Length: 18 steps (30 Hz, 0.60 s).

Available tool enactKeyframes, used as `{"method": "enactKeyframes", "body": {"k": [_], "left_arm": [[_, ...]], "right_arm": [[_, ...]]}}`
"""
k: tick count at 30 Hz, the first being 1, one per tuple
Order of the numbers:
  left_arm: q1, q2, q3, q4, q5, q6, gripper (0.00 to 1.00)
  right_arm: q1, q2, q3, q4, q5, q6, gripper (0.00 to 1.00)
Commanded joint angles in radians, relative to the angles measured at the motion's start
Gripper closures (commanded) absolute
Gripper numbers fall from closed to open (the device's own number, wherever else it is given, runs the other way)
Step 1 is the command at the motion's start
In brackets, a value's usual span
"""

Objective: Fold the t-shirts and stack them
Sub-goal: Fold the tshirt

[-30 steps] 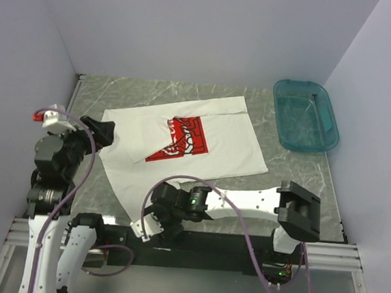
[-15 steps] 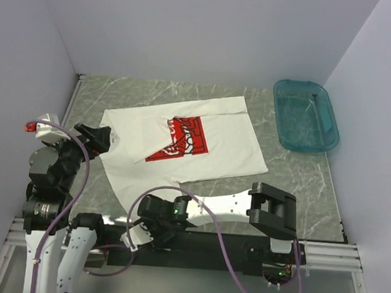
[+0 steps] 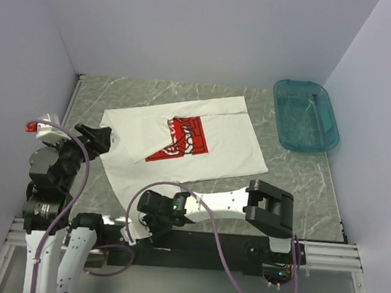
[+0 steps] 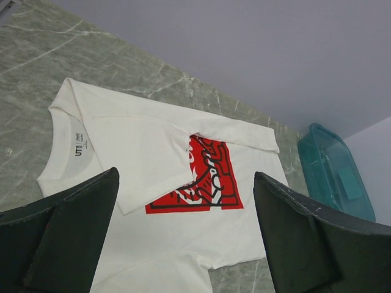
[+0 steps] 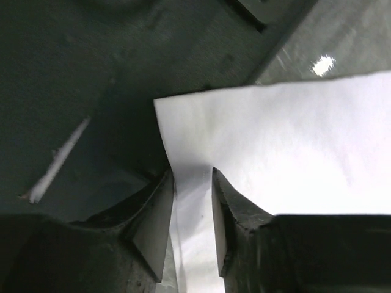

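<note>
**foldfan:** So the white cotton t-shirt (image 3: 202,144) with the red square chest print lies flat mid-table, with one side already flapped over the print. The right gripper (image 5: 192,183) is down at the near sleeve's end corner. Its jaws are a narrow gap apart, astride the cloth, and don't look to be pinching yet. The left gripper (image 4: 186,176) hangs wide open by the collar, holding nothing.

**yam_tinkerer:** My worry is that corner. It sits right at the table's near edge, against the black base rail (image 3: 207,243). If the jaws close too shallow they'll get a single thread or just slip off. A snag on the rail would drag the whole shirt askew.

**foldfan:** How much room is there?

**yam_tinkerer:** There's plenty of bare grey marbled table (image 3: 302,176) to the right. The teal plastic basin (image 3: 306,115) sits well apart in the far right corner. The left wall is close, though.
</note>
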Motion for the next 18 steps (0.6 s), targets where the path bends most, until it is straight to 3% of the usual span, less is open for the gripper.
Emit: {"method": "enactKeyframes", "body": {"k": [1, 12, 15, 18], "left_arm": [[-0.001, -0.006, -0.003, 0.017, 0.022, -0.013, 0.02], [0.001, 0.000, -0.011, 0.032, 0.045, -0.013, 0.02], [-0.001, 0.004, -0.014, 0.046, 0.068, 0.004, 0.02], [-0.001, 0.006, -0.018, 0.064, 0.103, 0.036, 0.03]], "right_arm": [[-0.033, 0.007, 0.036, -0.012, -0.001, 0.010, 0.62], [-0.052, 0.028, 0.053, -0.051, -0.051, 0.008, 0.85], [-0.065, 0.024, 0.068, -0.070, -0.094, 0.020, 0.98], [-0.127, -0.004, 0.092, -0.082, -0.192, 0.057, 1.00]]}}
